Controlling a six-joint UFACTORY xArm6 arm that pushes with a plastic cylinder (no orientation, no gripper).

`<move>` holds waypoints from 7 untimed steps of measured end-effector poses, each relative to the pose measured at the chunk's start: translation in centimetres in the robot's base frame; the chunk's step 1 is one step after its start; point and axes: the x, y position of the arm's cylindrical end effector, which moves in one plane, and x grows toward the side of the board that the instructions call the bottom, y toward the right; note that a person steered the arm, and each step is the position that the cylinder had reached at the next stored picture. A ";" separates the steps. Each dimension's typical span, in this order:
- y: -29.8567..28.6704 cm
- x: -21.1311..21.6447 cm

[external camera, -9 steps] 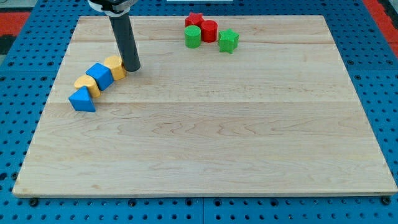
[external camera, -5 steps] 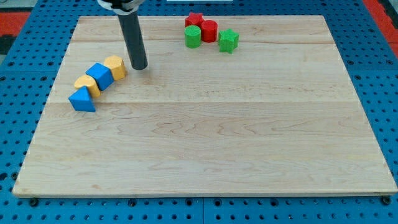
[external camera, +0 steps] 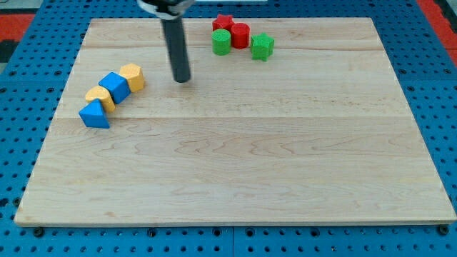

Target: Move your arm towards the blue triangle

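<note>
The blue triangle (external camera: 94,115) lies near the board's left edge, at the lower end of a slanted row of blocks. Touching it up and to the right come a yellow block (external camera: 101,96), a blue cube (external camera: 114,86) and a yellow hexagon (external camera: 132,76). My tip (external camera: 183,78) stands on the board to the right of this row, apart from it, about a block's width or more from the yellow hexagon and well up and right of the blue triangle.
A cluster sits at the view's top: a red star (external camera: 224,23), a red cylinder (external camera: 240,34), a green cylinder (external camera: 221,42) and a green star (external camera: 262,46). The wooden board (external camera: 250,157) lies on a blue pegboard.
My tip has slid to the right, away from the yellow hexagon it stood beside, and so farther from the blue triangle. No block has moved.
</note>
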 end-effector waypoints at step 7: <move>-17.3 11.0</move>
